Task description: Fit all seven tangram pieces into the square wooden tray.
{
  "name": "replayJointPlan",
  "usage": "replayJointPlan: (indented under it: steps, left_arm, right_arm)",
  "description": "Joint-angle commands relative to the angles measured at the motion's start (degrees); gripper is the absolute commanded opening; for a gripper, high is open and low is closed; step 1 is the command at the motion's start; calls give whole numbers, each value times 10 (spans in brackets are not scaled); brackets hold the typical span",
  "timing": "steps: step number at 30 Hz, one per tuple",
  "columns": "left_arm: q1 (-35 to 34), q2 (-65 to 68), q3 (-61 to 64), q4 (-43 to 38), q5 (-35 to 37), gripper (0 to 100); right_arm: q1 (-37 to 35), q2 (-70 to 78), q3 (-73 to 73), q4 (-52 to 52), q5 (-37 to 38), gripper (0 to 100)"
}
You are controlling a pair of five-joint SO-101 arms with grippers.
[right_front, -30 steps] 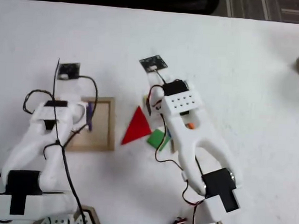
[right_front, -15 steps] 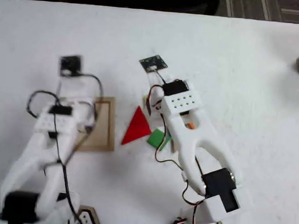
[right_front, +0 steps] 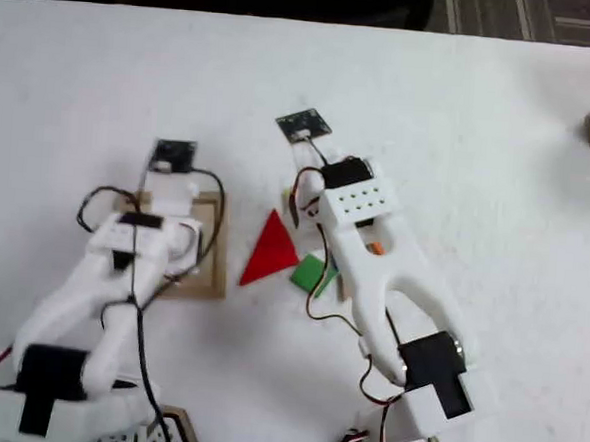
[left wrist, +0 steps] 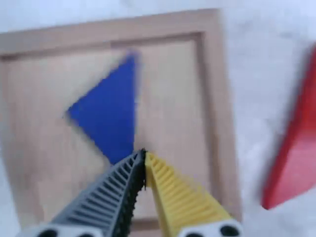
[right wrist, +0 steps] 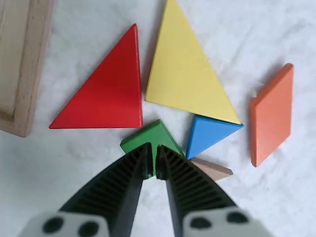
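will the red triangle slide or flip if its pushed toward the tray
The red triangle looks flat and rigid, lying flush on the table, so it would probably slide rather than tip. Its low edge offers little to grip, so lifting may be fiddly.

Overhead view looking down, wrist views close, sharing red triangle [right_front: 270, 248]

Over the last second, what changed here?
The left arm swung right, farther over the tray. The right arm, red triangle and green piece stayed put.
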Motion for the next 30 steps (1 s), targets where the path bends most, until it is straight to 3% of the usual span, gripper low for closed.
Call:
replayJointPlan:
  steps: [1,9,16,23,30]
  left_arm:
    - [-32,24,-59,21,3,22]
    - [-84,34,-80,7,4,22]
    - [-46,35,-83,3,1,22]
    - [3,39,-69,-56,0,22]
    - [-15,39,-71,-88,4,23]
  right_arm:
    - [4,-27,-4,-7,5,18]
    - [3,-27,-4,-7,7,18]
    - [3,-27,-4,-7,7,18]
    - [0,-26,-4,-7,7,18]
    - [0,-26,-1,-7,7,18]
